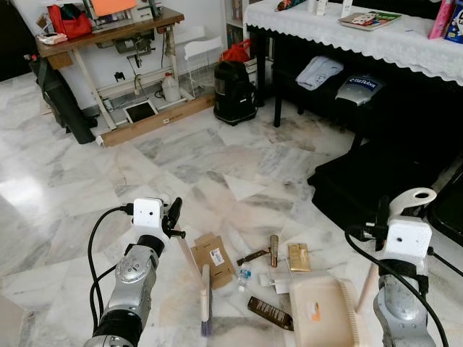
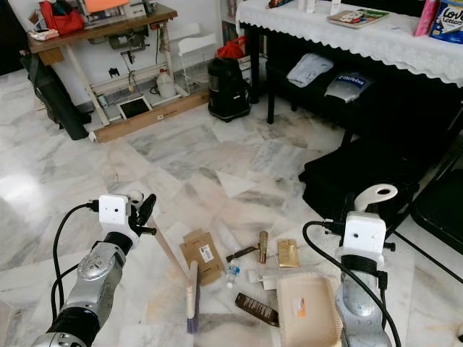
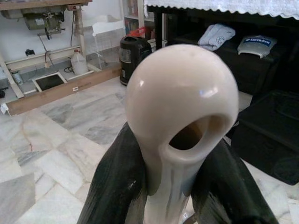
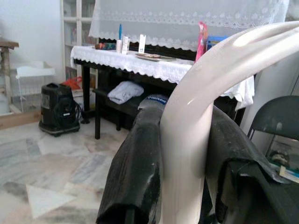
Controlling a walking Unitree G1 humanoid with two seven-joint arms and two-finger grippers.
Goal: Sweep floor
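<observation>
My left gripper (image 1: 172, 215) is shut on the beige handle of a hand brush (image 1: 205, 292); its bristle head rests on the marble floor, just left of the litter. The handle's looped end (image 3: 182, 100) sticks out between the black fingers. My right gripper (image 1: 381, 220) is shut on the curved beige handle (image 4: 196, 107) of a dustpan (image 1: 322, 312), which sits on the floor at the litter's right. Between brush and pan lie a cardboard piece (image 1: 213, 257), a small bottle (image 1: 244, 275), a brown tube (image 1: 274, 250), a gold packet (image 1: 299, 256) and a dark wrapper (image 1: 270, 312).
A black bench and dark mat (image 1: 362, 181) lie close on the right under a lace-covered piano (image 1: 376, 36). Farther back stand a black vacuum (image 1: 234, 91) and a sewing table (image 1: 108, 36) with a wooden plank (image 1: 155, 119) at its foot. Open marble floor stretches ahead and left.
</observation>
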